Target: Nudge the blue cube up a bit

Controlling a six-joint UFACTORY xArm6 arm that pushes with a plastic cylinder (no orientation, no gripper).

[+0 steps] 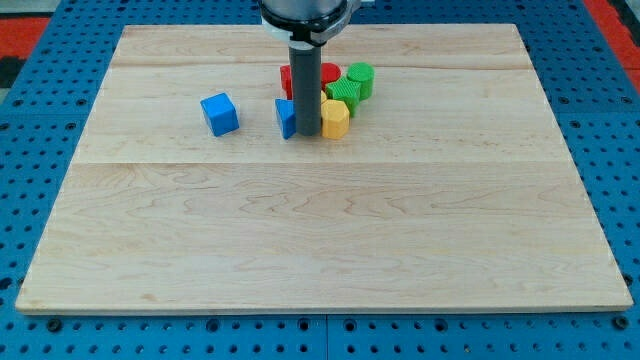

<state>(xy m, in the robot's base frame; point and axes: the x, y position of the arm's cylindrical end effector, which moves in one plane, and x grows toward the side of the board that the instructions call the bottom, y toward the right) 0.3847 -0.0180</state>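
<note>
The blue cube [220,113] sits alone on the wooden board [320,230], left of centre in the upper half. My tip [307,133] is down on the board to the cube's right, a good gap away. It stands inside a cluster of blocks, between a second blue block [286,117] on its left and a yellow block [335,118] on its right. The rod hides part of that blue block, so its shape is unclear.
Behind the rod lie a red block [326,74], a green block [342,92] and a green cylinder-like block [361,78], all tight together. The board's edges meet a blue perforated table [40,120] on all sides.
</note>
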